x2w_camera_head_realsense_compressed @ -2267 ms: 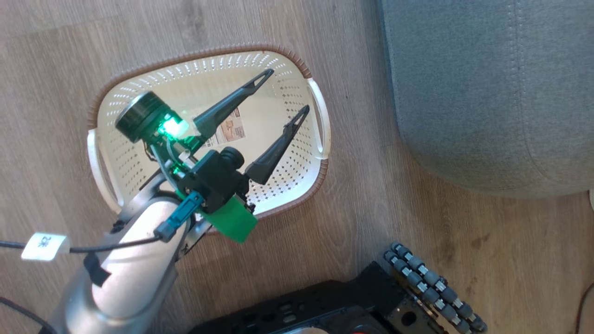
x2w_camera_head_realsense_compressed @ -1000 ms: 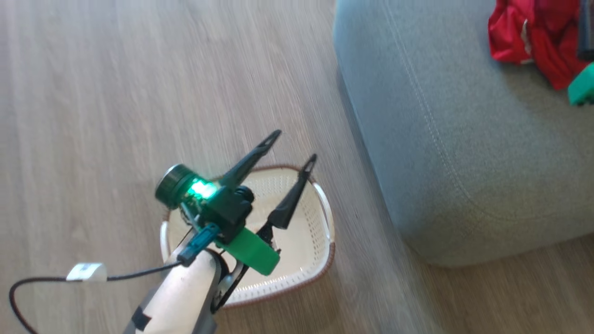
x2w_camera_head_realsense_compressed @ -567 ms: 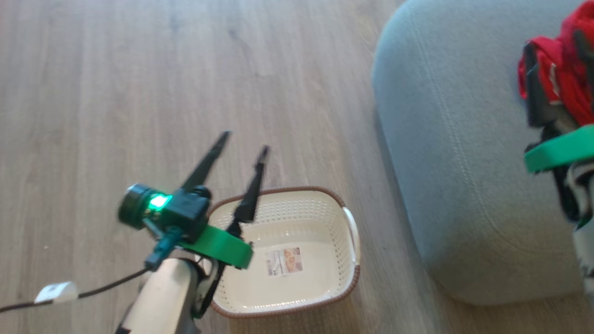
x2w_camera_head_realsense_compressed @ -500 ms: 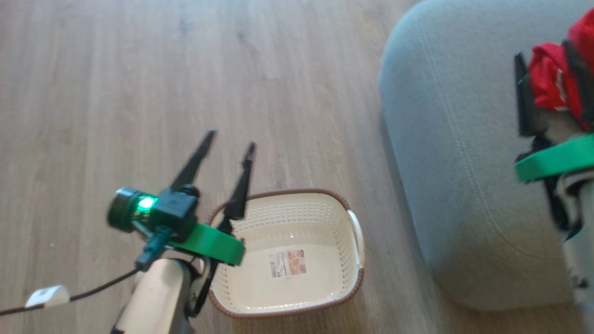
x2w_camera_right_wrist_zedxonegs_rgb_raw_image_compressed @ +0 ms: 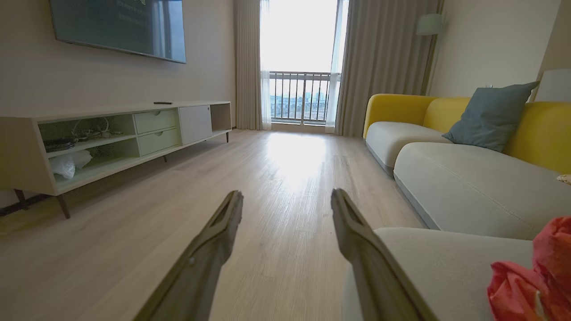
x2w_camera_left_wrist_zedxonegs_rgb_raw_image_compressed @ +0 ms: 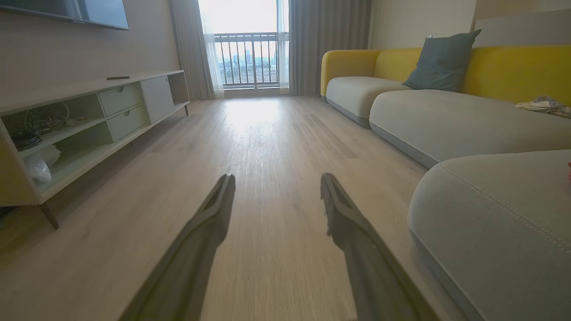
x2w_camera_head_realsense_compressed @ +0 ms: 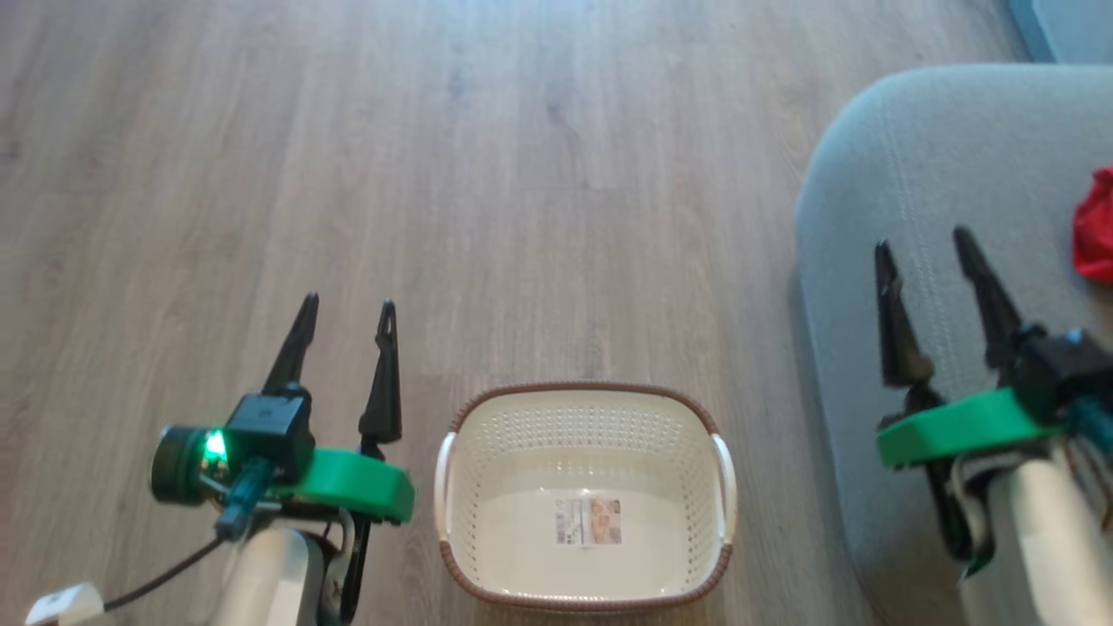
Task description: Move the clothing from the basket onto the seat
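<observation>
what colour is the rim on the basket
Brown, running round the top of the cream basket. It shows best in the head view.

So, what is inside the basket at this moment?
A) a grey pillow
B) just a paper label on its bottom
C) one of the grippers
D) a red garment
B: the basket holds nothing but the label on its bottom, while the red clothing lies on the grey seat.

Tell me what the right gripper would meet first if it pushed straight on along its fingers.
Likely nothing near: the right gripper points over open wooden floor towards the window. The seat lies just beside its path, though depth is unclear.
</observation>
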Controlling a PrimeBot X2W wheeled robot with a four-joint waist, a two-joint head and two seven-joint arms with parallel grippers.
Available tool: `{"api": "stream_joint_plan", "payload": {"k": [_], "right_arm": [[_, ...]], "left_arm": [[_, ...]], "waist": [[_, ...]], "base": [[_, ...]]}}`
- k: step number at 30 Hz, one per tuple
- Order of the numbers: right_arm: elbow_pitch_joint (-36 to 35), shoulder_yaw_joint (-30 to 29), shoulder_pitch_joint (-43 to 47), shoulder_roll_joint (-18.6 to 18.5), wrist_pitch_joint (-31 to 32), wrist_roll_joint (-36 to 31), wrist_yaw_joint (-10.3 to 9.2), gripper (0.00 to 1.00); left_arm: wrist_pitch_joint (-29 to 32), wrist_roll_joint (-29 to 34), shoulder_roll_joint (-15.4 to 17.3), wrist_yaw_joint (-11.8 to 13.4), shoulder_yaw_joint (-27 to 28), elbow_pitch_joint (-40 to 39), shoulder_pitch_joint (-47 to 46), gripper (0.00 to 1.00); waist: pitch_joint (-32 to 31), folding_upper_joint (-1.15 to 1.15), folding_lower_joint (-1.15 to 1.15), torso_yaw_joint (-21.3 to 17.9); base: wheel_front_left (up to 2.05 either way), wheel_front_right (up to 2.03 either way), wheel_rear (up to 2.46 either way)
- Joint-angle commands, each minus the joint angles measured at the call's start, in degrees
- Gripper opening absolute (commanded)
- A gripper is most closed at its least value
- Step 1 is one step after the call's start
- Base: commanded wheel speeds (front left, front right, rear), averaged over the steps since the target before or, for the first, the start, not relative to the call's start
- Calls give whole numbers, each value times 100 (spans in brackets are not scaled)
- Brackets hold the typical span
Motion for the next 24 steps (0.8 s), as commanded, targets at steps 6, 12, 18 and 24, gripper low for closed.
{"api": "stream_joint_plan", "payload": {"k": [6,12,18,24], "right_arm": [[-154,-121,411,307,-6,-238,-1,100],[-94,-168,725,442,-6,-355,-1,100],[26,-121,827,503,-6,-425,-1,100],[84,-97,826,533,-6,-394,-1,100]], "left_arm": [[-28,-136,5,14,111,226,102,100],[-28,-194,4,80,51,369,207,100],[-28,-198,4,118,-22,542,270,100],[-28,-165,4,158,-31,521,270,100]], "waist": [[-214,0,1,344],[-273,0,1,428],[-337,0,1,434],[-366,0,1,402]], "base": [[0,0,0],[0,0,0],[0,0,0],[0,0,0]]}}
